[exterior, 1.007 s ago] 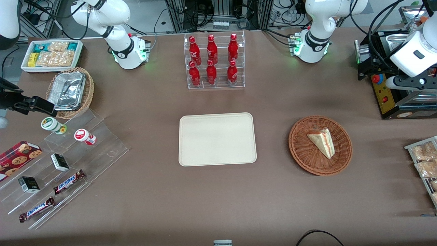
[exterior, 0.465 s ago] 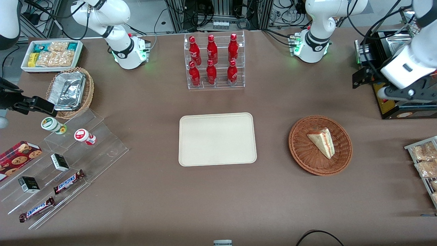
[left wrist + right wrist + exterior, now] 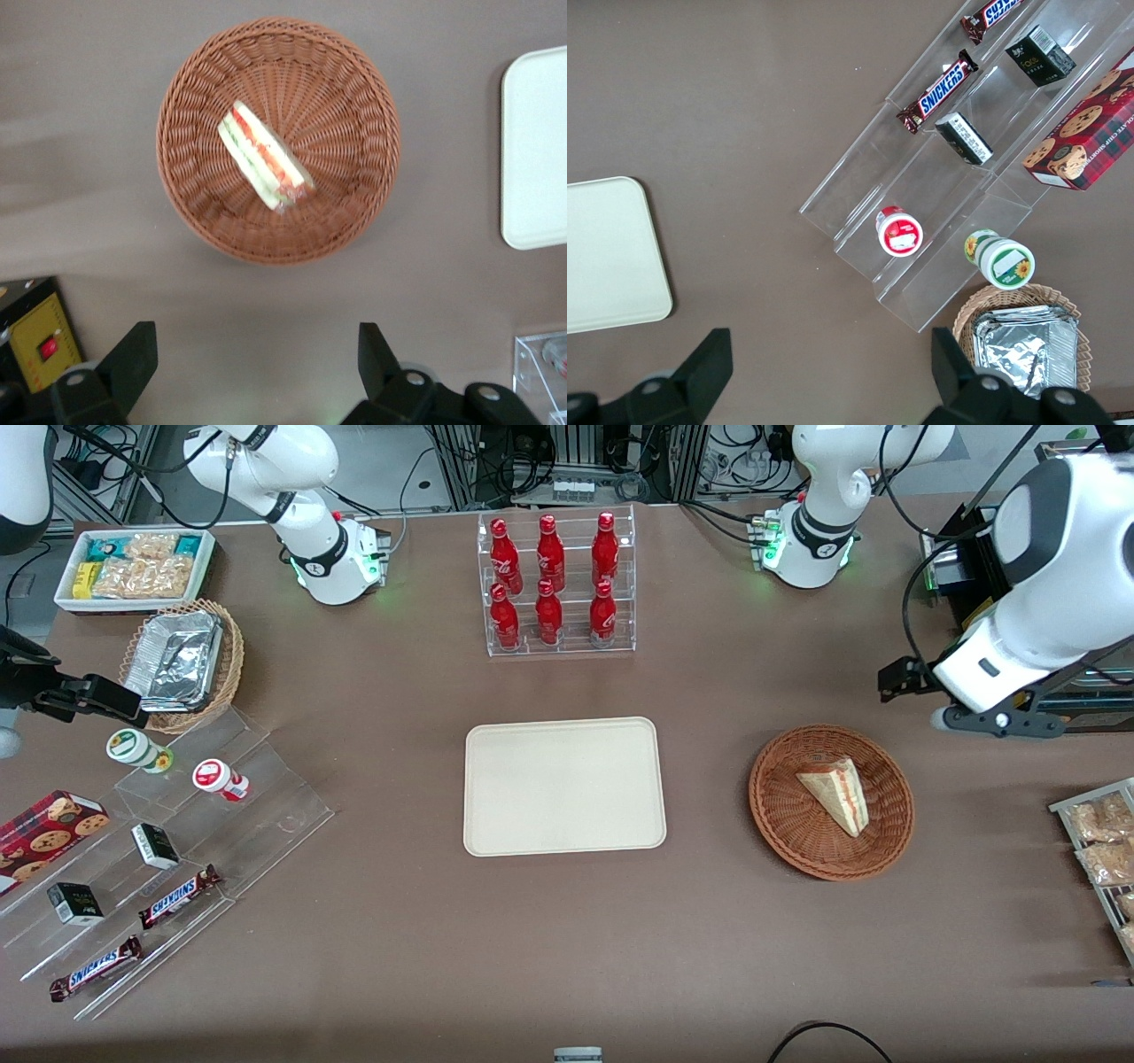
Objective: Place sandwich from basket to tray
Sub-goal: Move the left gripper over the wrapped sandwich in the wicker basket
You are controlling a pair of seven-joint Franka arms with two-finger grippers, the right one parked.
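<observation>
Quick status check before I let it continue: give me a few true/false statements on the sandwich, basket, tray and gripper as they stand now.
1. The sandwich lies in the basket. True.
2. The tray already holds food. False: it is bare.
3. The gripper is shut on the sandwich. False: its fingers are open and hold nothing, and it is off the basket's rim, not over the sandwich.
4. The basket stands beside the tray, toward the working arm's end of the table. True.
5. The sandwich stands upright on its crust. True.
</observation>
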